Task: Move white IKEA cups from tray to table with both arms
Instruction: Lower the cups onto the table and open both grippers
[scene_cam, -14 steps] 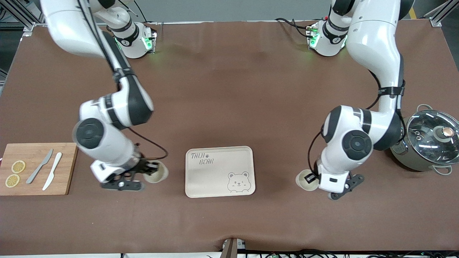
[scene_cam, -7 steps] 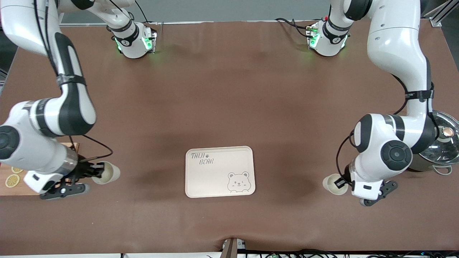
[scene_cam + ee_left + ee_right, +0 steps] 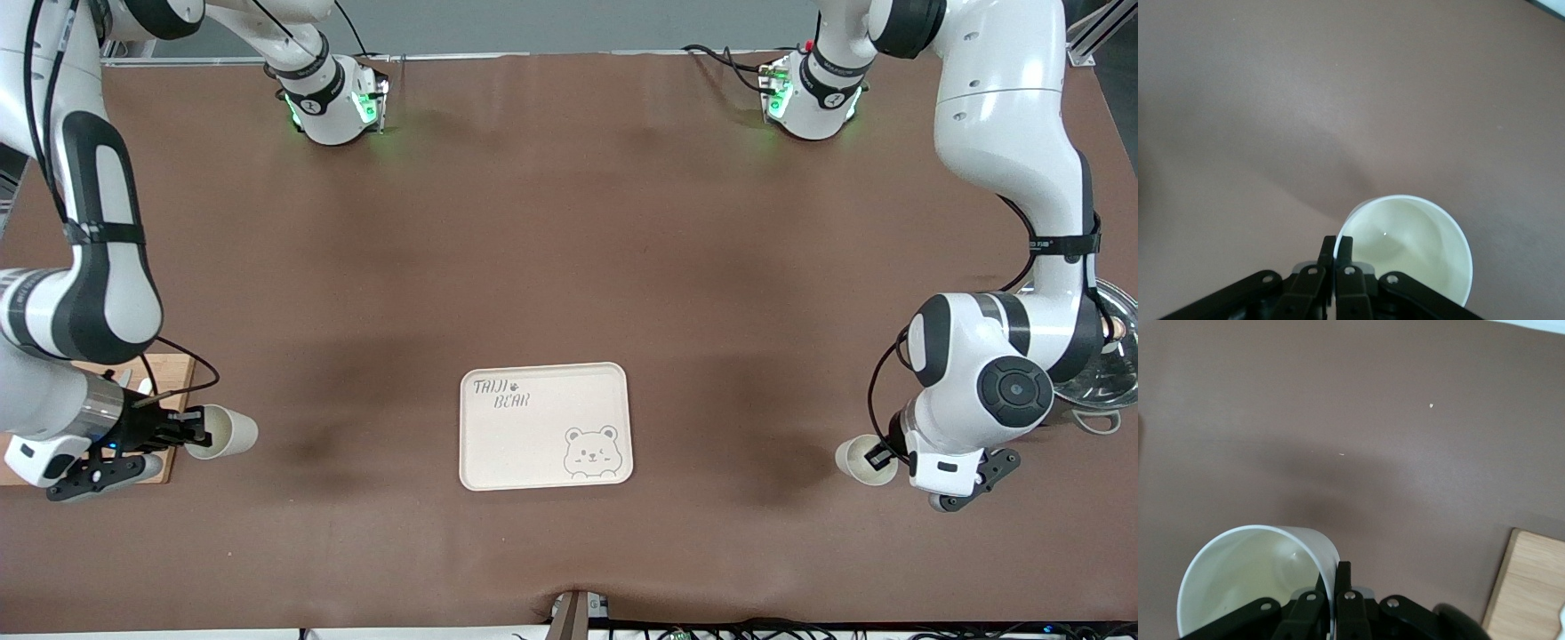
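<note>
Now both arms are stretched out to opposite ends of the brown table [image 3: 569, 231], each holding a cup above the cloth.

The right arm comes down from its base at the top edge, bends at the elbow and reaches out sideways along the table's end. The right gripper [image 3: 182, 433] hangs over the spot just beside the wooden cutting board [image 3: 169, 373], toward the corner nearest the front camera at the right arm's end. Its fingers are pinched together on the rim of one white cup [image 3: 222, 431], one finger inside the wall and one outside, as the right wrist view shows [image 3: 1335, 587]. The cup's mouth is tilted toward the camera.

The left arm sweeps down its own end of the table, its folded wrist partly covering the steel pot with a glass lid [image 3: 1098, 356]. The left gripper [image 3: 878, 455] is over bare cloth toward the near corner at that end, clamped on the rim of the other white cup [image 3: 861, 460] in the same way [image 3: 1336, 257].

A cream tray with a bear drawing [image 3: 544, 425] lies between the two cups, near the middle of the near edge, well apart from both.
</note>
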Tool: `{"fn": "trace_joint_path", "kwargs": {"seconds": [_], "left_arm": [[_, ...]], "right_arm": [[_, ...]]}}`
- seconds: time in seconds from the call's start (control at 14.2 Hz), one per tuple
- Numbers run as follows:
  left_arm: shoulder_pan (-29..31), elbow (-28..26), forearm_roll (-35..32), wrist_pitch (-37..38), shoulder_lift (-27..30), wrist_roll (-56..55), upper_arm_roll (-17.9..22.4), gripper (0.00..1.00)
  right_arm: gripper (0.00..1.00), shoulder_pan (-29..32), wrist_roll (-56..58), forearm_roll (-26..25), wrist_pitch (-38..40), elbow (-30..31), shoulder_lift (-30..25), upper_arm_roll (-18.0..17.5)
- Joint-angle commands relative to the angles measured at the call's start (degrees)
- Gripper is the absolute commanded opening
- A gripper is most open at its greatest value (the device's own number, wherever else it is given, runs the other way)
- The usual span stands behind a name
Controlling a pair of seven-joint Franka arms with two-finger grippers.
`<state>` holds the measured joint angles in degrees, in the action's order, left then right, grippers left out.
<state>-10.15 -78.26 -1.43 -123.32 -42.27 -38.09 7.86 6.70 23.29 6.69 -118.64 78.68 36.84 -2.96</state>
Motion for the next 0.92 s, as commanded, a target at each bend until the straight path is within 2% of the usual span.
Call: {"fn": "trace_joint_path", "kwargs": {"seconds": [0.0,0.35,0.71,0.85], "left_arm": [[0.8,-3.2,-1.4,-3.6,0.9,0.3,-0.3,0.00],[2.0,-6.9,-1.3,-9.6,0.7,-0.3,-0.4,0.00],[3.2,-7.0,-1.4,-9.8,0.3,0.4,-0.6,0.00],[3.1,-7.0,-1.3,-9.8,0.0,0.4,-0.6,0.23]], "right_arm": [[0.00,0.3,1.1,1.0,-5.0,3.9,0.5,-0.7],[0.00,-0.2,1.1,0.9,-16.0,11.0,1.4,-0.7],[0.00,-0.3,1.1,0.9,-20.2,11.8,3.7,-0.7],[0.00,-0.3,1.1,0.9,-21.6,11.9,4.5,-0.7]]}}
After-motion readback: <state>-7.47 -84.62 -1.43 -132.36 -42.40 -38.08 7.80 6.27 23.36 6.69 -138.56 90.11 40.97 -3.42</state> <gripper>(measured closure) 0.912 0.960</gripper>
